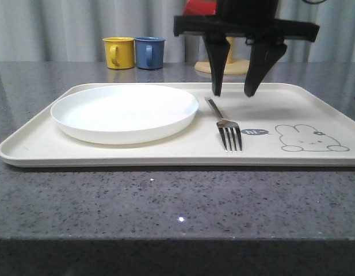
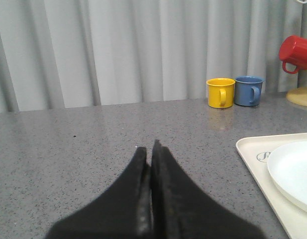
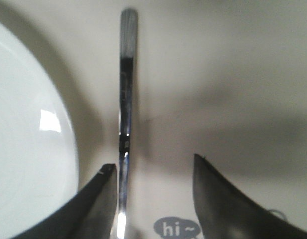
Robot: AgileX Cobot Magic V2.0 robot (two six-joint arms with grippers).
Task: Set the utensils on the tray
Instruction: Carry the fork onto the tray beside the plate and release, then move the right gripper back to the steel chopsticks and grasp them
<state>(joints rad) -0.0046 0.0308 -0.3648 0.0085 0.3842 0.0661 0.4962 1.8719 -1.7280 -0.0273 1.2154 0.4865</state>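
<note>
The right gripper (image 1: 232,92) hangs over the far right part of the scene. It points straight down. Its two black fingers (image 1: 216,72) are spread apart, with a clear gap between them. The tips do not touch anything. Above the fingers sits a wide black bar, and the dark arm goes up from it. In the right wrist view, the same gripper (image 3: 154,167) shows two dark finger tips with a wide space between them.

The left gripper (image 2: 149,147) shows in the left wrist view. Its two black fingers are pressed close together, and nothing is between them. It is well above the table and points toward the far side.
</note>
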